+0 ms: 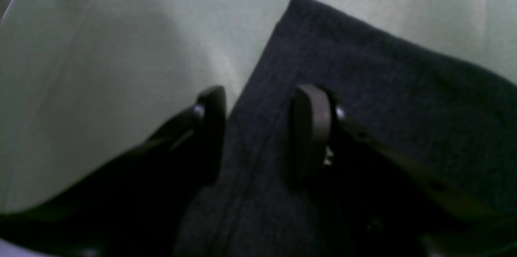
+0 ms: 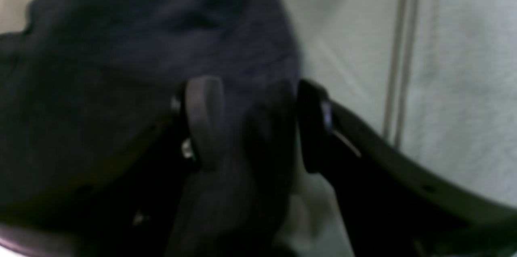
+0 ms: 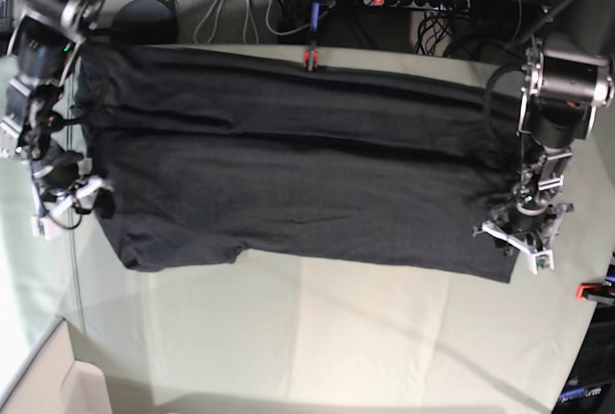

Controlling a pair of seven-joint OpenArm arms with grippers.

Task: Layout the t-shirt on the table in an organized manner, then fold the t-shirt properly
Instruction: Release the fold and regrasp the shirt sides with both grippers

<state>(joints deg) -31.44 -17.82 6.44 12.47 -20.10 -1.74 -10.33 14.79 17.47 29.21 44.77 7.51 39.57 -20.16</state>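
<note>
Near: pale grey-green cloth-covered table [image 3: 317, 337], front half bare.

Middle: dark charcoal cotton t-shirt [image 3: 288, 183], spread as a wide band across the centre; lengthwise folds seemingly made, crosswise folds outstanding.

At 3 o'clock: left gripper [image 3: 527, 239], jaws spread astride the hem edge, not pinching.

At 9 o'clock: right gripper [image 3: 69, 198], jaws likewise spread over the cloth edge.

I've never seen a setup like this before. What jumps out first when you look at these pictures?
A big dark charcoal cotton t-shirt lies spread wide across the table covered in pale grey-green cloth, filling most of its far half. At each end of it a robot hand straddles the fabric's edge with its jaws apart: the left hand on the base view's right, the right hand on its left. A small red-orange clamp sits at the far edge.
</note>
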